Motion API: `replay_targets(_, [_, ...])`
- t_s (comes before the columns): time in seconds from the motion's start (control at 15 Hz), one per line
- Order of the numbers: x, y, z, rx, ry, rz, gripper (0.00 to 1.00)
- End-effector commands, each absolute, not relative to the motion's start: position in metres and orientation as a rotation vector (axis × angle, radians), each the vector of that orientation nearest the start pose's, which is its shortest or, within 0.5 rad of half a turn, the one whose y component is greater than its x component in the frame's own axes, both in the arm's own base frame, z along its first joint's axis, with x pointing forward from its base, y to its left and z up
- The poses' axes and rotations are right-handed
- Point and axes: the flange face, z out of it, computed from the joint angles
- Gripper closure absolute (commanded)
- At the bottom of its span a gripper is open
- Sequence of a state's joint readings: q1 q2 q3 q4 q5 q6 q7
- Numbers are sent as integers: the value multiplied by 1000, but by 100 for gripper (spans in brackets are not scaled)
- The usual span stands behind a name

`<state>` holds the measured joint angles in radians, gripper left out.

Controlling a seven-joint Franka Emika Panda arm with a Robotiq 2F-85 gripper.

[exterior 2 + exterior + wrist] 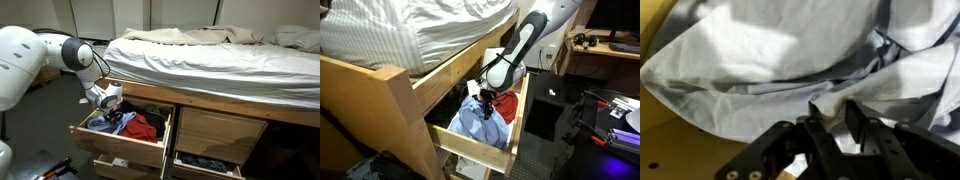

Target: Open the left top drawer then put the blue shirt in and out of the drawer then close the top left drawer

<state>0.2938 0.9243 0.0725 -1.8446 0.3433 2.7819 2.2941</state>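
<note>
The top left drawer [480, 140] [120, 142] is pulled open under the bed. A light blue shirt [478, 120] [103, 123] lies crumpled inside it, filling most of the wrist view [770, 60]. My gripper [486, 100] [108, 101] [830, 118] is lowered into the drawer. Its fingers are closing on a fold of the blue shirt, which pokes up between the fingertips.
A red garment [142, 128] [502, 106] lies in the drawer beside the shirt. The bed [210, 55] with rumpled sheets overhangs the drawer. A lower drawer [205, 162] also stands open. A black box [545, 110] and a desk [605, 50] stand nearby.
</note>
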Motion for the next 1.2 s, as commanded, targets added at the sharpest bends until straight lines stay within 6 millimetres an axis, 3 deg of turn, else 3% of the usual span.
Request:
replay_targets(0.0, [573, 201, 23, -1300, 2798, 290, 95])
replay_targets(0.13, [573, 201, 23, -1293, 2806, 290, 100])
replay_targets(0.27, [573, 202, 31, -1323, 2803, 414, 100])
replay_targets(0.33, [571, 200, 46, -1338, 2825, 450, 100])
replay_targets(0.4, [576, 189, 63, -1310, 2851, 374, 100])
replay_targets(0.47, [577, 180, 93, -1265, 2856, 245, 100])
replay_targets(0.6, [588, 167, 130, -1219, 2825, 67, 100])
replay_targets(0.93, [602, 142, 254, -1068, 2749, -339, 100])
replay_targets(1.0, [615, 118, 280, -1073, 2726, -359, 100])
replay_targets(1.13, [617, 109, 331, -1072, 2678, -407, 100])
